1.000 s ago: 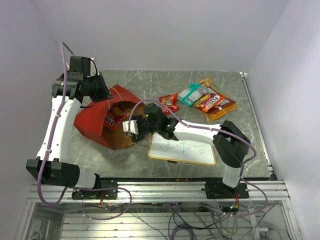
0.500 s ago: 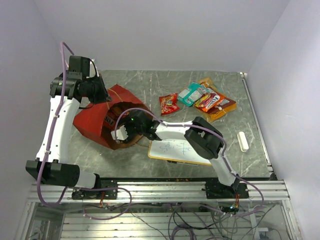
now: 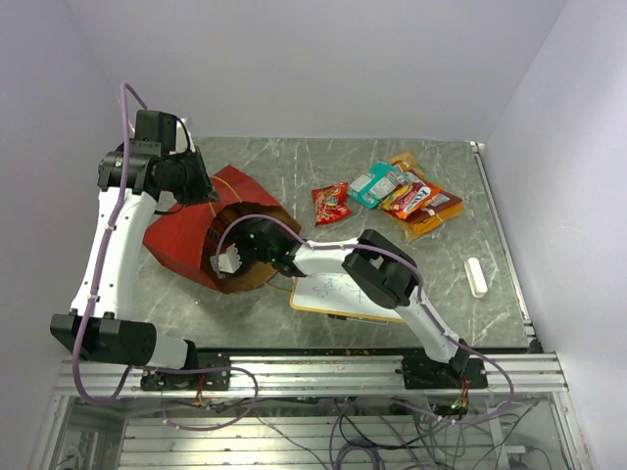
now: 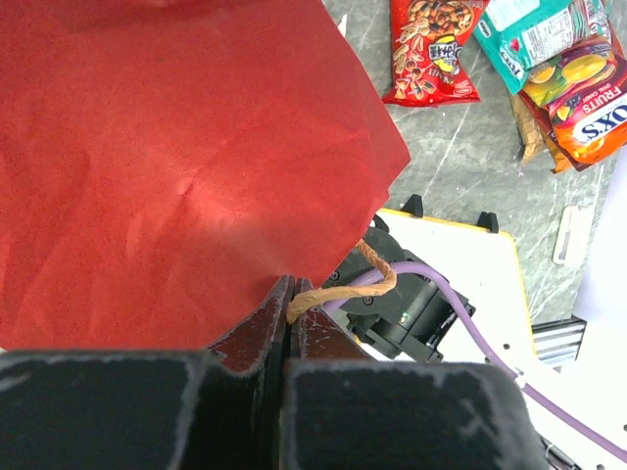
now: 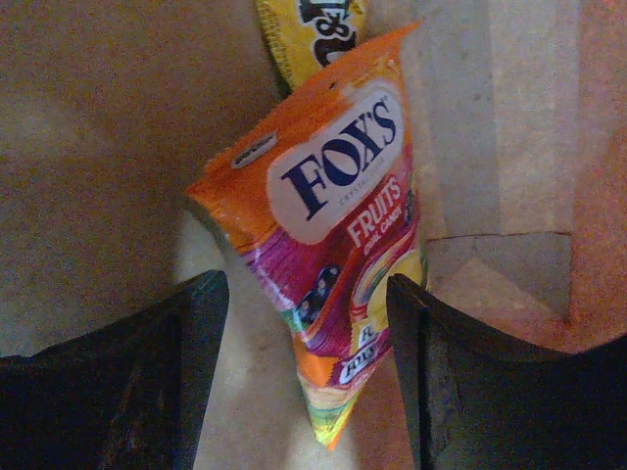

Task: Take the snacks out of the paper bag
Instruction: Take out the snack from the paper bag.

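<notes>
1. An orange Fox's packet (image 5: 333, 225) lies inside the paper bag (image 3: 176, 240), against its brown inner wall, and a yellow packet (image 5: 313, 24) shows just beyond its top edge
2. The right fingers (image 5: 147, 392) stand apart on either side of the orange packet's lower tip and grip nothing, while the right arm (image 3: 382, 274) reaches into the bag's mouth
3. The bag lies on its side at the left of the grey marbled surface (image 3: 294, 166), red outside up, its mouth turned toward the right arm
4. The left fingers (image 4: 250, 338) are pressed together on the bag's string handle (image 4: 343, 289), which curls out between them
5. A red packet (image 3: 331, 203), a teal packet (image 3: 375, 183) and a pile of orange packets (image 3: 416, 201) lie out on the far right part of the surface, well apart from the bag
6. A whiteboard (image 3: 358, 294) lies beside the bag's mouth, partly under the right arm, and a small white bar (image 3: 476, 276) lies near the surface's right edge
</notes>
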Controlling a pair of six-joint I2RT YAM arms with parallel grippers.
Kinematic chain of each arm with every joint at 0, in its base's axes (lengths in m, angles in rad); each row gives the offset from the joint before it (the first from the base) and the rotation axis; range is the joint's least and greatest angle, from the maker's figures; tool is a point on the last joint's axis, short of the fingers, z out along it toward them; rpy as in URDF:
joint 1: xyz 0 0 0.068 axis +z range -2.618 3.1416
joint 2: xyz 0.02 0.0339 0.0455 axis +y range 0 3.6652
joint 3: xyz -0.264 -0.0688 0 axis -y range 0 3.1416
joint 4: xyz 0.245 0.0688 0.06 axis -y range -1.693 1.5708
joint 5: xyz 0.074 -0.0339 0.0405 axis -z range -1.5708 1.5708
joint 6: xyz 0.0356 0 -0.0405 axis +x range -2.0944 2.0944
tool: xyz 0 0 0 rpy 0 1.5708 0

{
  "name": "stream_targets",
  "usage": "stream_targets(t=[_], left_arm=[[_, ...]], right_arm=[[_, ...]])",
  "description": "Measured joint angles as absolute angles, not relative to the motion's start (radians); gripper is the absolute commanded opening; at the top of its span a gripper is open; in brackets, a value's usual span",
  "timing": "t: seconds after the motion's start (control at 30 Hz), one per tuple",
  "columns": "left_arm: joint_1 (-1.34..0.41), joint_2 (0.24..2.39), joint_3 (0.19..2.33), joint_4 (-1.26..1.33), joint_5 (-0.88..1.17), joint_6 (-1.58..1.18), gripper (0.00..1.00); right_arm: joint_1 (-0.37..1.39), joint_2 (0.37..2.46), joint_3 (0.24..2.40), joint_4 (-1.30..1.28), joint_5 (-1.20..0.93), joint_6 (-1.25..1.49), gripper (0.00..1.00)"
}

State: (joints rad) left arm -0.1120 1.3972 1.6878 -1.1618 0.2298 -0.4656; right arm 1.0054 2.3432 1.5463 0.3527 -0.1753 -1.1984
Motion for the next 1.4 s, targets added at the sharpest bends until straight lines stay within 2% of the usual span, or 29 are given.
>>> stream_targets(t=[0.1, 0.27, 0.37, 0.8, 1.2, 1.4], left_arm=[[-0.112, 1.398, 1.688, -1.174, 0.231, -0.459, 0.07], [-0.112, 1.403, 1.688, -1.195, 0.231, -0.449, 0.07], [-0.112, 1.404, 1.688, -1.201, 0.231, -0.448, 0.07], [-0.109, 1.400, 1.678, -1.191, 0.231, -0.457, 0.07], [-0.052, 1.402, 1.677, -1.145, 0.257, -0.484, 0.07], [-0.042, 1.403, 1.671, -1.098, 0.290, -0.512, 0.07]], right_arm=[[1.004, 2.372, 1.584, 0.364, -0.175, -1.198, 0.58], [1.002, 2.411, 1.625, 0.373, -0.185, -1.194, 0.33], [1.000, 2.413, 1.625, 0.374, -0.194, -1.186, 0.23], [1.000, 2.345, 1.549, 0.397, -0.198, -1.123, 0.00], [1.004, 2.124, 1.346, 0.418, -0.202, -0.946, 0.00], [1.005, 1.930, 1.224, 0.398, -0.224, -0.821, 0.00]])
